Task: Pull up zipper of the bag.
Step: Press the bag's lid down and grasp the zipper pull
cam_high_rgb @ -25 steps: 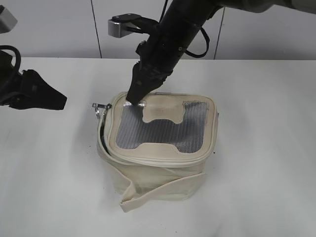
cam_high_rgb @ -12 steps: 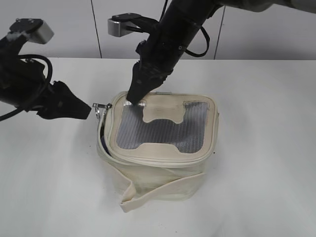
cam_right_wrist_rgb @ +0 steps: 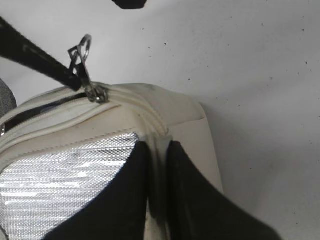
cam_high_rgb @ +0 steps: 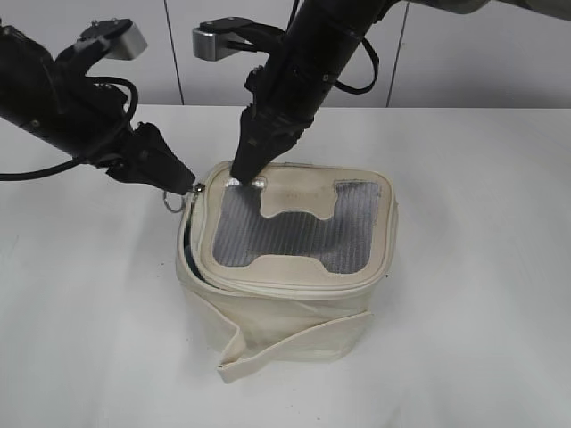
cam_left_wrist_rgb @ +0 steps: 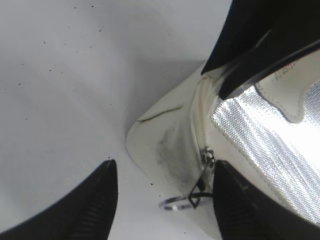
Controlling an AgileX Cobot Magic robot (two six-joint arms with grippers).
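Observation:
The cream bag (cam_high_rgb: 285, 308) stands in the middle of the table, its lid showing grey mesh (cam_high_rgb: 268, 236). The zipper is open along the left side, where a dark gap shows. Its silver pull with a ring (cam_high_rgb: 171, 203) hangs at the far left corner. My left gripper (cam_high_rgb: 185, 185) is open. In the left wrist view the ring (cam_left_wrist_rgb: 175, 202) lies between the jaws (cam_left_wrist_rgb: 164, 170), close to the right finger. My right gripper (cam_high_rgb: 241, 176) is shut on the lid's edge (cam_right_wrist_rgb: 159, 145). The pull (cam_right_wrist_rgb: 82, 55) shows beyond it.
The white table (cam_high_rgb: 464, 267) runs out on all sides of the bag. The loose cream strap (cam_high_rgb: 277, 349) hangs off the bag's front. Grey wall panels stand behind the table.
My left arm has swung in from the far left to the bag's far left corner, so its jaws now straddle the pull ring. The right gripper has stayed on the lid.

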